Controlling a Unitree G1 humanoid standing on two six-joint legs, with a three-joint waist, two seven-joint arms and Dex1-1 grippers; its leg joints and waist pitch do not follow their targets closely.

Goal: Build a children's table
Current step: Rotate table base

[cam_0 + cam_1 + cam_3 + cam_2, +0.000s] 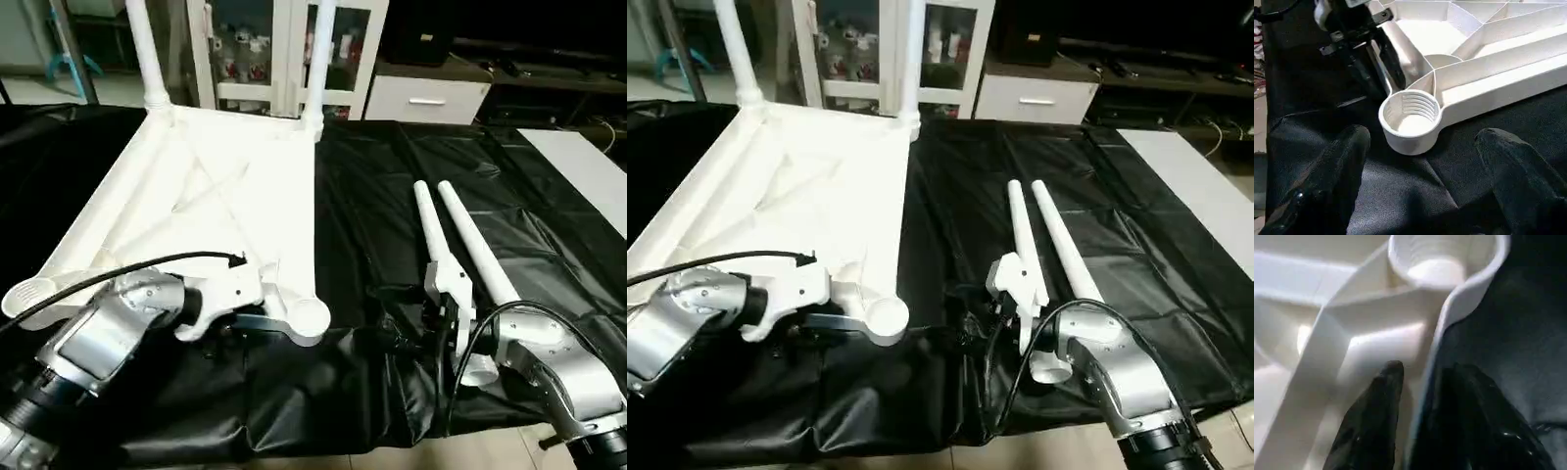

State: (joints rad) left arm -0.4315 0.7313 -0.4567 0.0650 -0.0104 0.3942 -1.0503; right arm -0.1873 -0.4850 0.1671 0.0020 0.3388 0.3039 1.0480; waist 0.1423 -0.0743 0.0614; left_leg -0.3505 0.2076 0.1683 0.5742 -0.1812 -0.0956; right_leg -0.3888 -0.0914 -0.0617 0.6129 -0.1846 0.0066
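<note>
Left tool (1418, 396) straddles the near edge wall of the upturned table top (211, 186), one finger (1376, 416) inside, one outside, beside a threaded corner socket (1410, 115). Right tool (1422, 181) hangs released. Two loose legs (470, 245) lie on the black-draped desk (549, 225).

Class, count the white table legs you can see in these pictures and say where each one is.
4. Two stand screwed into the tabletop's far corners, one left, one right. Two lie side by side on the black cloth: one nearer the tabletop, one beyond.
</note>
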